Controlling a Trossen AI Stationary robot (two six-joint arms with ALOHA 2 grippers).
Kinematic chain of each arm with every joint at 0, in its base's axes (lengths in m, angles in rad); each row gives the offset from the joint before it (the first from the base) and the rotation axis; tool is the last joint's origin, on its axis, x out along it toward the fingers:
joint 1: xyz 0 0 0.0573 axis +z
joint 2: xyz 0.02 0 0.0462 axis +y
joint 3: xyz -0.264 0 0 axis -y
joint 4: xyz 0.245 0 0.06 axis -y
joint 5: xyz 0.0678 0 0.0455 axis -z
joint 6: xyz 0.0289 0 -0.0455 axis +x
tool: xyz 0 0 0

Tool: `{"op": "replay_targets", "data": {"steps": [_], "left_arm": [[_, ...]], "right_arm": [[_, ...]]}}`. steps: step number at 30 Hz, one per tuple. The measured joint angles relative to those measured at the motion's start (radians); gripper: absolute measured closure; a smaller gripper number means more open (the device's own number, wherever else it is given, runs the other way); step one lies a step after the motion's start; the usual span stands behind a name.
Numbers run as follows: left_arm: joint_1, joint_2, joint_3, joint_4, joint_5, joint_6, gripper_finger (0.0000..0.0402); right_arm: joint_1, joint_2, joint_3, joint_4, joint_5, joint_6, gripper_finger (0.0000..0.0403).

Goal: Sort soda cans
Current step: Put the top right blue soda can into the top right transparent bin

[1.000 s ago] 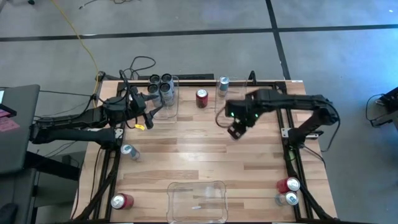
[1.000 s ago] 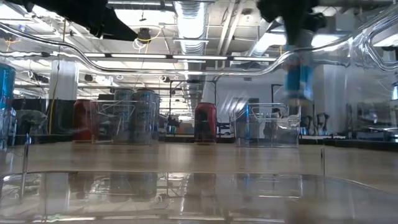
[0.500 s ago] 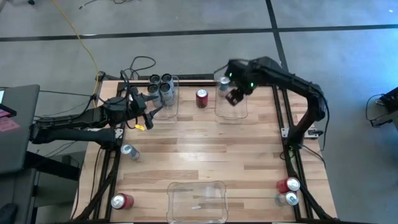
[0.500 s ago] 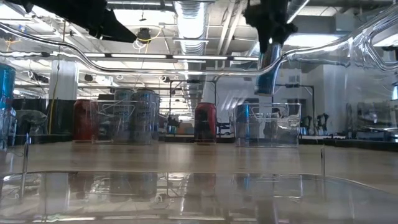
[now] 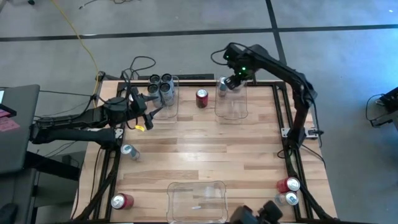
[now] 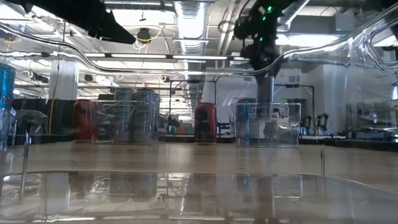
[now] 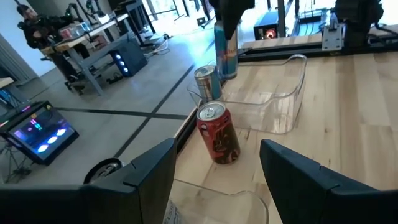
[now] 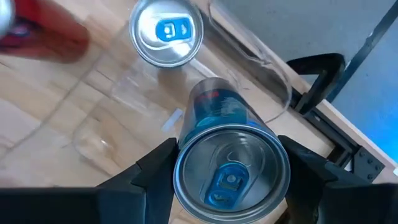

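Blue-and-silver can (image 8: 229,152) hangs clamped in your right gripper (image 5: 232,83)'s jaws, above the far clear bin (image 5: 231,109) that holds one like it (image 5: 222,85). Dark cans (image 5: 160,83) fill the left bin; a red can (image 5: 201,98) and four near cans stay unsorted. Left gripper (image 5: 151,107) waits, jaws apart. No label reads clearly.

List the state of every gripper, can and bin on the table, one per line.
right gripper, shut on blue can over right bin
blue can, held upright
right bin, one silver can standing inside
red can, upright between bins
left bin, holds upright dark cans
left gripper, open, holding nothing
loose cans, standing upright
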Motion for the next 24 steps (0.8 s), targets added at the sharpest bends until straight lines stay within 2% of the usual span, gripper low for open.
{"op": "replay_targets", "data": {"steps": [11, 18, 24], "left_arm": [[0.0, 0.0, 0.0, -0.025, -0.009, -0.001, 0.0172], [0.0, 0.0, 0.0, -0.052, -0.021, -0.012, 0.0172], [0.0, 0.0, 0.0, -0.081, -0.036, -0.04, 0.0172]], "right_arm": [[-0.061, 0.125, 0.0, 0.089, -0.001, -0.078, 0.0168], [-0.078, 0.122, -0.001, 0.1, -0.008, -0.104, 0.0168], [-0.075, 0.124, -0.001, 0.087, -0.066, -0.128, 0.0168]]}}
